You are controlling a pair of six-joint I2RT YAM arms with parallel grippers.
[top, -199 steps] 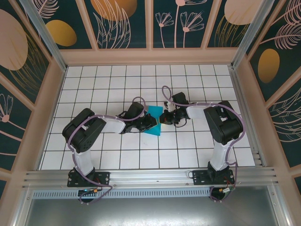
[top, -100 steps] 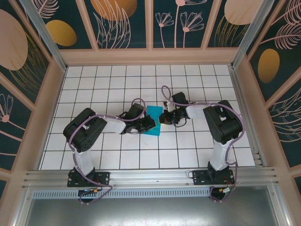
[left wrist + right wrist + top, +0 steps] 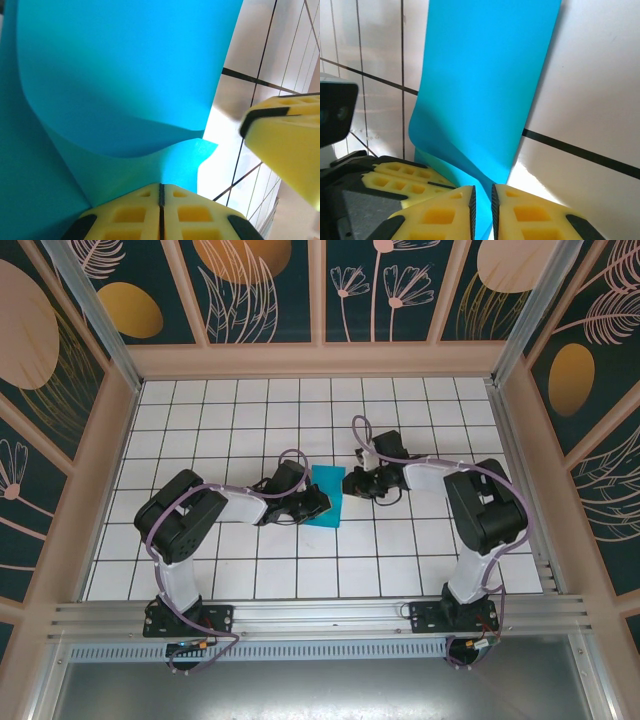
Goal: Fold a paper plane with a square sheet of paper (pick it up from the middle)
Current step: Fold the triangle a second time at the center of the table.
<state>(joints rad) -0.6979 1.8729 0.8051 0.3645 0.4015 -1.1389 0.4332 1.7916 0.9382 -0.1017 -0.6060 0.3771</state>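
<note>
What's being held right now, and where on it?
The left gripper pinches the blue paper at a fold near its middle. The right gripper is partly open and not gripping the paper.

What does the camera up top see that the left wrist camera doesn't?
Top camera: the whole left arm and right arm reaching toward the middle, and the flowery walls around the table. Left wrist camera: a close look at the blue paper curling up in a smooth bend, with the left gripper shut on its fold. Both: the blue paper, the left gripper, and the white tiled table.
</note>
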